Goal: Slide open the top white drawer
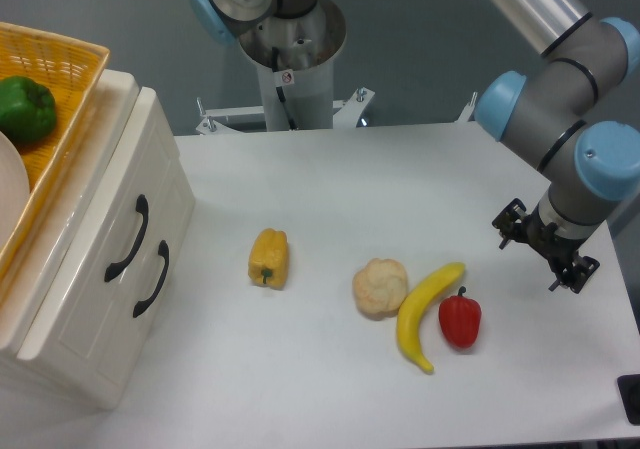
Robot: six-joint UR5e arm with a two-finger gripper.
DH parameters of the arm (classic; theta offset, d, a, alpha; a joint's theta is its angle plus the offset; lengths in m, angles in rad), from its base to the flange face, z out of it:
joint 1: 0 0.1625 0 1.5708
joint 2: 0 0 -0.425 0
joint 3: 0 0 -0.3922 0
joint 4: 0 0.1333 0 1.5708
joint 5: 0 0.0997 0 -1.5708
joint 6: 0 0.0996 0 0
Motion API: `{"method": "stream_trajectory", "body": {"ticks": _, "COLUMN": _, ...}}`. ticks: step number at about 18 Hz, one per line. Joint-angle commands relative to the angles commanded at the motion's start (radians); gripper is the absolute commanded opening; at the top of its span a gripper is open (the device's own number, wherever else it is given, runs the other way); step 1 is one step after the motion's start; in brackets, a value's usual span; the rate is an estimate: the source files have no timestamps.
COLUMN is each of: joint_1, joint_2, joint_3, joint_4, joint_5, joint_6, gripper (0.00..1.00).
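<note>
The top white drawer [100, 231] sits shut, well left of the gripper [546, 246], handle running near-vertical, facing right; jaws wide open.

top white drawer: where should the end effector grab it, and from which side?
Grip the curved black handle on the top white drawer; its bowed middle looks to stand off the panelled front, leaving room for a finger behind it. Come from the open table side facing the front, fingers straddling the bar. The end effector sits far across the table.
</note>
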Motion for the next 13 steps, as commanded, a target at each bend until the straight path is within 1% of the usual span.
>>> {"method": "stream_trajectory", "body": {"ticks": 8, "joint_1": -0.006, "joint_2": 0.009, "joint_3": 0.002, "joint_4": 0.0, "joint_5": -0.002, "joint_6": 0.0, "gripper": 1.0}}
{"method": "stream_trajectory", "body": {"ticks": 10, "joint_1": -0.031, "joint_2": 0.009, "joint_3": 0.009, "joint_4": 0.0, "joint_5": 0.006, "joint_6": -0.009, "gripper": 1.0}}
{"method": "stream_trajectory", "body": {"ticks": 13, "joint_1": -0.041, "joint_2": 0.02, "joint_3": 0.009, "joint_4": -0.006, "joint_5": 0.008, "joint_6": -0.046, "gripper": 1.0}}
